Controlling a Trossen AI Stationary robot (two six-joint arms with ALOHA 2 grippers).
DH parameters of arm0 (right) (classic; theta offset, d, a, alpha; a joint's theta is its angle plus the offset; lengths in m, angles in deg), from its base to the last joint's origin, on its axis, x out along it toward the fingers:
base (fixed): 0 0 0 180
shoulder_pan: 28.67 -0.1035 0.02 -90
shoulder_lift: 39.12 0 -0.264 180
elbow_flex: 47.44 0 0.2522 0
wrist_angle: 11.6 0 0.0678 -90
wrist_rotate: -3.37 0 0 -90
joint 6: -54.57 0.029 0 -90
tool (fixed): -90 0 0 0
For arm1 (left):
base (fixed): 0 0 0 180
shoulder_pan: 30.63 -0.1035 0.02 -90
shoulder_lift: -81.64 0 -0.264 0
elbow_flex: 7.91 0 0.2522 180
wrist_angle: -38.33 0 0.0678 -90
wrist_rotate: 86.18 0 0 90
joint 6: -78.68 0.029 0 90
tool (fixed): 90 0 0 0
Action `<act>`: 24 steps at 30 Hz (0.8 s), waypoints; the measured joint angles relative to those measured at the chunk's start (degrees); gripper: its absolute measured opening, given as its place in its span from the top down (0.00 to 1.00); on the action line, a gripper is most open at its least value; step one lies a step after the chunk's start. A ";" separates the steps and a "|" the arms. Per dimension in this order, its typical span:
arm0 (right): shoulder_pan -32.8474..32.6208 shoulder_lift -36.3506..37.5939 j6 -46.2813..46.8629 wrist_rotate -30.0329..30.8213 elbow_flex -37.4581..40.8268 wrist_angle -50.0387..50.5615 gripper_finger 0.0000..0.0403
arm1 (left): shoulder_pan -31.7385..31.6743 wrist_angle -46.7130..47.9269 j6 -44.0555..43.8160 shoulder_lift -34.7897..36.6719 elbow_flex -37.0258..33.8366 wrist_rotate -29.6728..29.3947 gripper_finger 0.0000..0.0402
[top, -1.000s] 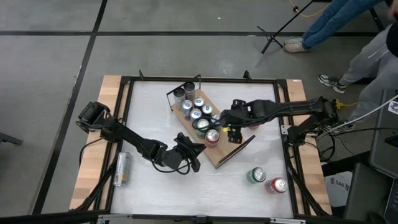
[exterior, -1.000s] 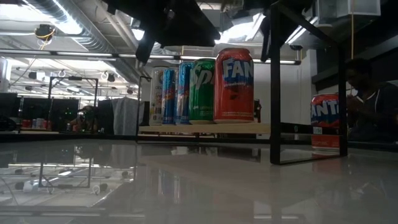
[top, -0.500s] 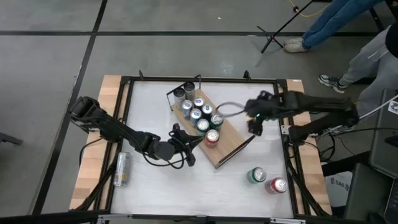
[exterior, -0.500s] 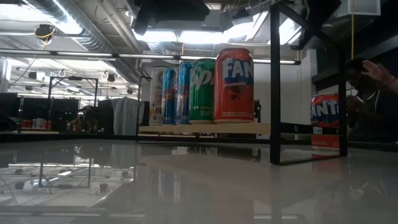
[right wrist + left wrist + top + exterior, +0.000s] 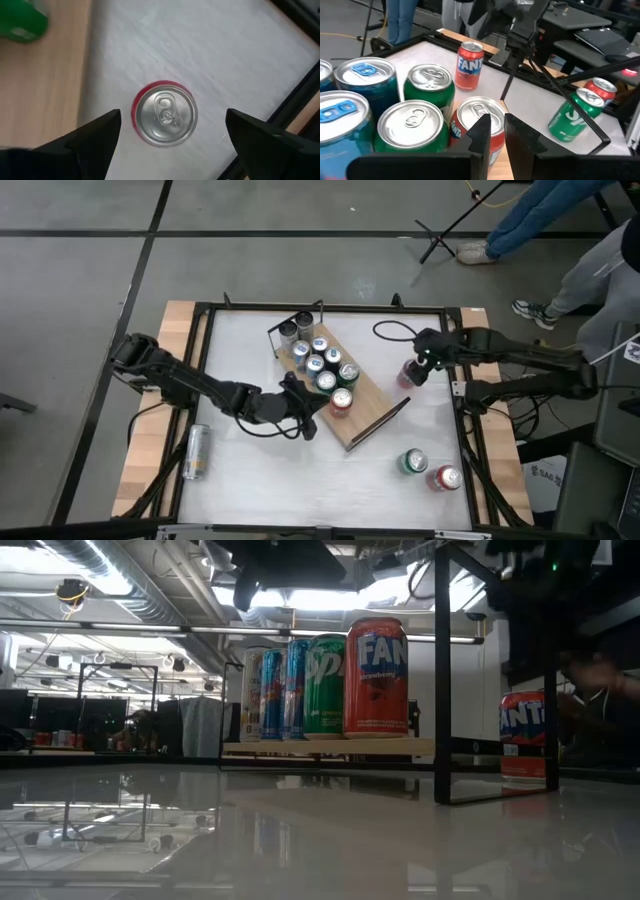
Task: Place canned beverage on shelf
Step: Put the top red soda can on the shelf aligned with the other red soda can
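Observation:
The shelf [image 5: 362, 408], a light wooden board with black end rails, lies slantwise mid-table and carries several upright cans, among them a red can [image 5: 341, 401] at its near end. My left gripper [image 5: 308, 418] is shut and hovers by the shelf's left side, just short of that red can [image 5: 477, 120]. My right gripper [image 5: 172, 120] is open above another red can [image 5: 165, 115], which stands on its base on the white table right of the shelf [image 5: 406, 376]. Its fingers stand wide on either side, above the can's top.
A green can [image 5: 413, 462] and a red can [image 5: 446, 478] stand near the table's near right corner. A silver can [image 5: 195, 451] lies on the white table top, just inside the left frame bar. A black frame [image 5: 460, 360] edges the table. People's legs [image 5: 560, 220] show beyond the far right.
My right gripper has left the red can on the shelf's near end and swung toward the table's right edge, rolling as it went, staying open; it now hangs over the standing red can. My left gripper has risen a little beside the shelf, still shut.

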 joint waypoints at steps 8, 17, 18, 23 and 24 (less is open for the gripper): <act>0.25 -0.07 -0.06 0.48 6.16 -6.21 0.12 | -1.21 0.02 -0.01 0.00 0.00 2.68 0.88; 0.25 -0.07 0.43 1.48 10.13 -10.25 0.12 | -1.43 0.01 -0.05 0.00 0.00 2.81 0.88; 0.25 -0.07 0.45 1.47 10.82 -11.21 0.12 | -1.42 0.00 -0.06 0.00 0.00 2.81 0.88; 0.25 -0.07 0.35 1.47 13.50 -14.72 0.12 | -1.41 0.00 -0.09 0.00 0.00 2.79 0.88; 0.25 -0.07 0.35 1.47 13.79 -15.15 0.12 | -1.41 0.00 -0.09 0.00 0.00 2.79 0.88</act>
